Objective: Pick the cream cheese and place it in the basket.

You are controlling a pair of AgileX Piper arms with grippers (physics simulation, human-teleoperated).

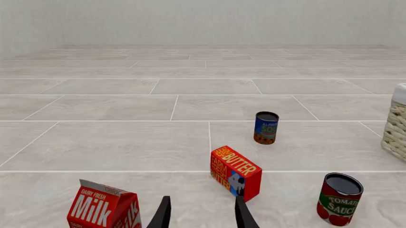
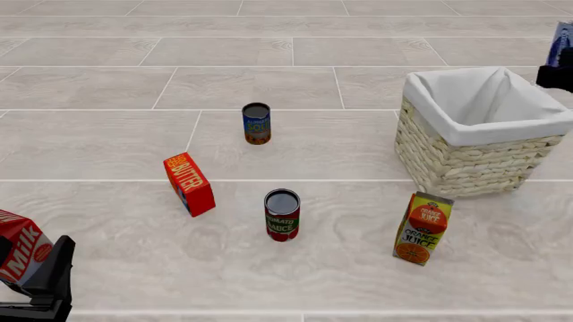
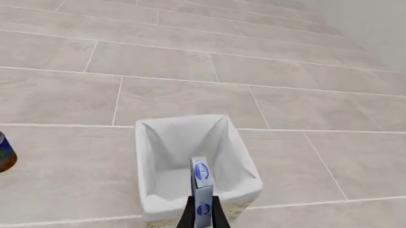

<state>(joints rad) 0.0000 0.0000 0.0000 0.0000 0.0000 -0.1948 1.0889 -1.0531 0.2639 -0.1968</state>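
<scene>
The cream cheese (image 3: 201,183), a thin light-blue and white box with blue oval labels, stands on edge between the fingers of my right gripper (image 3: 202,217), which is shut on it. It hangs above the basket (image 3: 144,164), over its white-lined opening near one rim. In the front view the box (image 2: 563,37) and the right gripper (image 2: 557,75) show at the far right edge, above the basket's (image 2: 465,168) right side. My left gripper (image 1: 203,214) is open and empty, low beside the milk carton (image 1: 101,209), and it also shows in the front view (image 2: 47,278).
A red butter box (image 2: 190,184), a tomato sauce can (image 2: 281,215), an alphabet soup can (image 2: 256,123) and an orange juice carton (image 2: 422,229) stand on the floor left of and in front of the basket. The milk carton (image 2: 18,249) is at the bottom left.
</scene>
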